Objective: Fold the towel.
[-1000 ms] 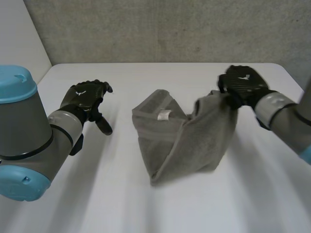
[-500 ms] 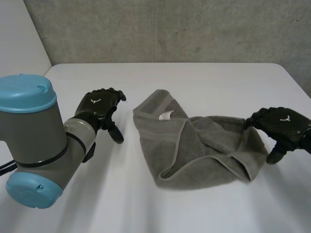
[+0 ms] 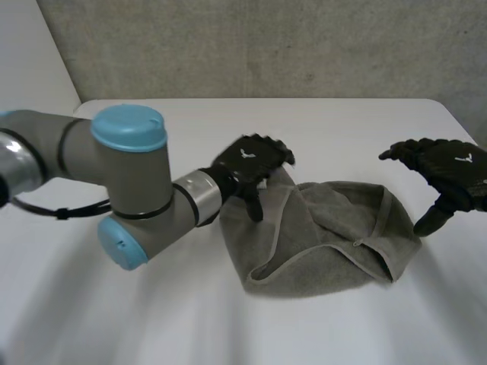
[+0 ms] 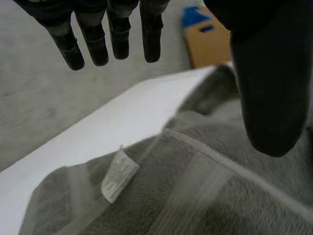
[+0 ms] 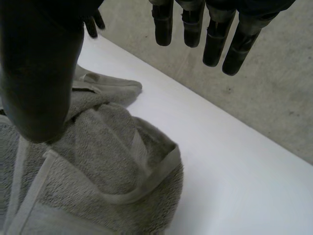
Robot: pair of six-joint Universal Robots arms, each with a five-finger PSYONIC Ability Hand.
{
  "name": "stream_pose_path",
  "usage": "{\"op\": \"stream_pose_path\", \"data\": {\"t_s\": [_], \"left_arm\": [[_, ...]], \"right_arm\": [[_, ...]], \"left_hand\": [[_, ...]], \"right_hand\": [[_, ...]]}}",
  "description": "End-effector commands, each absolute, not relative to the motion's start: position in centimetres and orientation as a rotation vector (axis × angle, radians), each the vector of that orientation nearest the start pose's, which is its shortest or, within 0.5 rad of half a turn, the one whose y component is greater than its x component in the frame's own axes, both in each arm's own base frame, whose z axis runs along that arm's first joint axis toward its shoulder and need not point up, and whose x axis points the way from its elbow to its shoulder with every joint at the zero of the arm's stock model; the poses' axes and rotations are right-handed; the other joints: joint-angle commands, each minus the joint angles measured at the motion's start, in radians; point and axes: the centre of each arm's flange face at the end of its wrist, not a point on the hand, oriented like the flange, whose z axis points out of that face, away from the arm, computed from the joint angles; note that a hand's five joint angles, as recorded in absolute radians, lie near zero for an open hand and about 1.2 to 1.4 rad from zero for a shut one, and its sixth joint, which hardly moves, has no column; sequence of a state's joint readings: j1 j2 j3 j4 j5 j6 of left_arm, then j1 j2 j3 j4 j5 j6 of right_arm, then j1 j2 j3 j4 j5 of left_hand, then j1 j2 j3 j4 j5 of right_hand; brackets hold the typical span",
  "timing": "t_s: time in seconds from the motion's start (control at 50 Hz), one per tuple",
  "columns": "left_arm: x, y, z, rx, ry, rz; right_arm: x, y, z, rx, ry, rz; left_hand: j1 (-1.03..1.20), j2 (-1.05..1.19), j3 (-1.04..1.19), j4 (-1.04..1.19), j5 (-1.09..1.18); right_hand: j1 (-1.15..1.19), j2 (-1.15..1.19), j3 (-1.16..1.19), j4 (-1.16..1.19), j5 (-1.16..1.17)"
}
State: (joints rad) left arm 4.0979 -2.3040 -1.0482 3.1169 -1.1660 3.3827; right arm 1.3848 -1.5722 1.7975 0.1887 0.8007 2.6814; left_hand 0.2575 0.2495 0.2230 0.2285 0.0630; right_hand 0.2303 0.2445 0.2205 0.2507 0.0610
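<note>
A grey towel [image 3: 327, 236] lies crumpled in a loose heap on the white table [image 3: 152, 304], its hem curling along the near side. My left hand [image 3: 249, 158] hovers over the towel's far left end, open, fingers straight. In the left wrist view the fingers [image 4: 117, 34] hang above the towel [image 4: 220, 196], whose white label [image 4: 119, 175] lies under the palm. My right hand [image 3: 445, 169] is open just off the towel's right end, holding nothing. In the right wrist view its thumb [image 5: 41, 73] and straight fingers hang over a folded-back corner of the towel [image 5: 98, 161].
A grey wall [image 3: 266, 46] runs behind the table's far edge. A cardboard box [image 4: 210, 41] with something blue on it stands beyond the table in the left wrist view. Bare table lies left of and in front of the towel.
My right hand has let go of the towel's corner and drawn off to the right, and the towel lies crumpled on the table. My left arm has swung right, bringing its hand over the towel's left end.
</note>
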Motion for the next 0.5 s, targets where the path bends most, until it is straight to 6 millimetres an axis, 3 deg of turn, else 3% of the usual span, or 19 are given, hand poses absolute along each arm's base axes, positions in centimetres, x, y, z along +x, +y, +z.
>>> {"op": "stream_pose_path", "data": {"t_s": [0.02, 0.06, 0.16, 0.4, 0.5], "left_arm": [[-39.6, -26.1, 15.4, -1.528, -1.619, 1.604], [-39.8, -26.3, 14.3, -1.657, -1.567, 1.641], [-40.0, -26.5, 13.2, -1.750, -1.516, 1.654], [-40.2, -26.8, 12.6, -1.782, -1.494, 1.669], [-40.0, -26.9, 12.5, -1.782, -1.503, 1.662]], "right_arm": [[14.8, -26.3, 23.5, -0.885, 2.159, -1.649], [14.8, -26.2, 23.4, -0.889, 2.158, -1.643], [14.9, -26.0, 23.1, -0.889, 2.161, -1.633], [14.9, -26.0, 22.9, -0.888, 2.165, -1.624], [14.9, -26.0, 22.8, -0.890, 2.163, -1.625]], "left_hand": [[-0.026, -0.018, -0.048, -0.054, -0.006], [-0.035, -0.027, -0.048, -0.054, -0.015], [-0.035, -0.027, -0.048, -0.054, -0.015], [0.129, 0.137, -0.048, -0.054, 0.149], [0.372, 0.380, -0.048, -0.054, 0.392]], "right_hand": [[-0.056, -0.070, -0.046, -0.076, -0.061], [-0.056, -0.070, -0.046, -0.076, -0.061], [-0.056, -0.070, -0.046, -0.076, -0.061], [-0.056, -0.070, -0.046, -0.076, -0.061], [-0.056, -0.070, -0.046, -0.076, -0.061]]}}
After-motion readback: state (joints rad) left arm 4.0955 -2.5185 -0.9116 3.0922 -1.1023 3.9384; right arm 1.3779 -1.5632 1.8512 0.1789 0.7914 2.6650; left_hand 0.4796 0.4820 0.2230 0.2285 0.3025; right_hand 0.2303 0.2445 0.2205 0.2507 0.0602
